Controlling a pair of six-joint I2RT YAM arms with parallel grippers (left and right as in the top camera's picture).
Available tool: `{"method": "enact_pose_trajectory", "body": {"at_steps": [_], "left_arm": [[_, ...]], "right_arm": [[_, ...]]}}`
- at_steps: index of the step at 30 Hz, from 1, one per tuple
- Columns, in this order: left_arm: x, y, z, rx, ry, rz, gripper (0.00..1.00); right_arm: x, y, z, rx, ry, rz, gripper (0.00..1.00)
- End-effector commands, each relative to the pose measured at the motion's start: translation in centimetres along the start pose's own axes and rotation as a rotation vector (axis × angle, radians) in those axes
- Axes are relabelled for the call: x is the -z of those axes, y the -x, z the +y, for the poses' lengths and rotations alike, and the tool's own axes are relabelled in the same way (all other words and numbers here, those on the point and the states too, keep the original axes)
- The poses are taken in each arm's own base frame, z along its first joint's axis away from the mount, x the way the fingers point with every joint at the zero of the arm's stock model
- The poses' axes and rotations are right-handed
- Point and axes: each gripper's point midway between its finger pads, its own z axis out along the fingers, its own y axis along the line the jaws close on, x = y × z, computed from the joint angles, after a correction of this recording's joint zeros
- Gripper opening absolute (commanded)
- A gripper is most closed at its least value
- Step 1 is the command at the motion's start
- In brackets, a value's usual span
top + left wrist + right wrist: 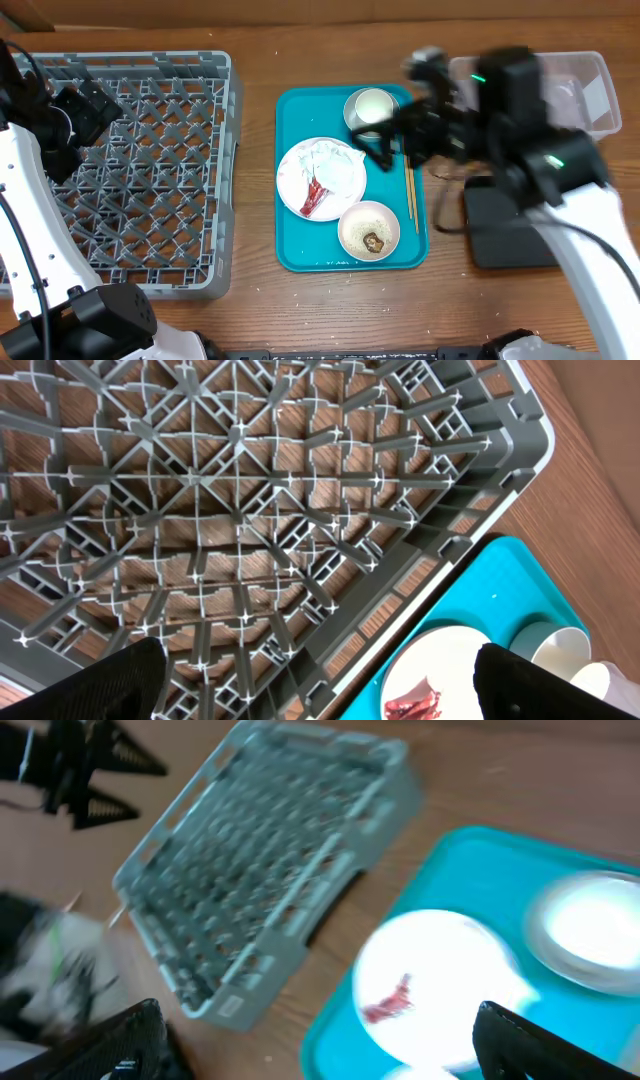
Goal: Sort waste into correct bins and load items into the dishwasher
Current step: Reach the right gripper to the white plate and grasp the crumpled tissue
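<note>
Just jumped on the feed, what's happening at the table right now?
Nothing is sorted or loaded yet. The large grey lattice dish rack is empty, and the left end effector is open above it. The right end effector, open and blurred, is over the teal serving tray near the grey bowl. The pale round plate holds the crumpled white napkin and red wrapper. The small white dish holds a brown scrap. Wooden chopsticks lie alongside.
</note>
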Motion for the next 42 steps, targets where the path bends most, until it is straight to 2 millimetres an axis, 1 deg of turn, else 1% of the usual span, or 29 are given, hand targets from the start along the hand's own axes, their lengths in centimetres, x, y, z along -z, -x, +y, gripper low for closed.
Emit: {"method": "enact_pose_trajectory", "body": {"at_steps": [1,3,5,6,7,8,10,11,12,13,14,15,18,19,20,22,25,27,29,32,33,34,35,36,37,38,40,42], "left_arm": [[0.9,0.2,-0.2,0.006,-0.008,-0.027,1.0],[0.9,0.2,-0.2,0.006,-0.008,-0.027,1.0],[0.9,0.2,-0.2,0.006,-0.008,-0.027,1.0],[0.9,0.2,-0.2,0.006,-0.008,-0.027,1.0],[0.9,0.2,-0.2,0.006,-0.008,-0.027,1.0],[0.9,0.2,-0.2,0.006,-0.008,-0.027,1.0],[0.9,0.2,-0.2,0.006,-0.008,-0.027,1.0],[0.9,0.2,-0.2,0.006,-0.008,-0.027,1.0],[0.9,0.2,-0.2,0.006,-0.008,-0.027,1.0],[0.9,0.2,-0.2,0.006,-0.008,-0.027,1.0],[0.9,0.2,-0.2,0.006,-0.008,-0.027,1.0],[0.9,0.2,-0.2,0.006,-0.008,-0.027,1.0],[0.9,0.2,-0.2,0.006,-0.008,-0.027,1.0],[0.9,0.2,-0.2,0.006,-0.008,-0.027,1.0],[0.9,0.2,-0.2,0.006,-0.008,-0.027,1.0],[0.9,0.2,-0.2,0.006,-0.008,-0.027,1.0],[0.9,0.2,-0.2,0.006,-0.008,-0.027,1.0],[0.9,0.2,-0.2,0.006,-0.008,-0.027,1.0],[0.9,0.2,-0.2,0.006,-0.008,-0.027,1.0],[0.9,0.2,-0.2,0.006,-0.008,-0.027,1.0],[0.9,0.2,-0.2,0.006,-0.008,-0.027,1.0],[0.9,0.2,-0.2,0.006,-0.008,-0.027,1.0],[0.9,0.2,-0.2,0.006,-0.008,-0.027,1.0],[0.9,0.2,-0.2,0.006,-0.008,-0.027,1.0],[0.9,0.2,-0.2,0.006,-0.008,-0.027,1.0],[0.9,0.2,-0.2,0.006,-0.008,-0.027,1.0],[0.9,0.2,-0.2,0.006,-0.008,-0.027,1.0],[0.9,0.2,-0.2,0.006,-0.008,-0.027,1.0]], "right_arm": [[-4.7,-1.2,1.7,-0.089,0.134,0.122,1.0],[-7.1,-2.0,1.3,-0.153,0.151,0.173,1.0],[-9.7,-2.8,0.4,-0.166,0.147,0.206,1.0],[-11.0,-3.1,-0.2,-0.168,0.139,0.219,0.97],[-12.0,-3.5,-0.7,-0.18,0.134,0.232,0.96],[-13.3,-3.9,-1.6,-0.198,0.103,0.242,0.93],[-15.3,-4.9,-4.5,-0.28,-0.047,0.25,0.79],[-16.1,-5.5,-6.2,-0.31,-0.151,0.244,0.7],[-16.7,-6.0,-7.6,-0.329,-0.24,0.237,0.62],[-17.3,-6.6,-8.9,-0.358,-0.336,0.226,0.56],[-17.8,-7.0,-9.4,-0.369,-0.387,0.221,0.56],[-18.5,-7.5,-9.6,-0.357,-0.415,0.222,0.56],[-20.6,-8.8,-9.4,-0.307,-0.464,0.232,0.6],[-21.3,-9.5,-9.7,-0.289,-0.497,0.234,0.6],[-22.4,-10.7,-10.2,-0.279,-0.545,0.247,0.59],[-23.0,-11.7,-10.6,-0.279,-0.571,0.262,0.56],[-23.6,-12.8,-11.2,-0.298,-0.61,0.274,0.48],[-23.7,-12.7,-11.1,-0.297,-0.607,0.268,0.44],[-23.8,-12.4,-11.1,-0.294,-0.602,0.255,0.43],[-23.6,-12.5,-11.6,-0.285,-0.629,0.253,0.4],[-23.5,-12.6,-11.9,-0.281,-0.643,0.25,0.38],[-23.4,-12.7,-12.0,-0.279,-0.653,0.251,0.32],[-23.3,-12.8,-12.1,-0.279,-0.657,0.255,0.24],[-23.3,-12.9,-12.1,-0.279,-0.659,0.26,0.18],[-23.3,-13.0,-11.9,-0.281,-0.653,0.265,0.09],[-23.3,-13.0,-11.6,-0.283,-0.641,0.272,0.04],[-23.3,-12.5,-10.6,-0.294,-0.609,0.276,0.04],[-22.9,-11.3,-9.4,-0.3,-0.57,0.269,0.04]]}}
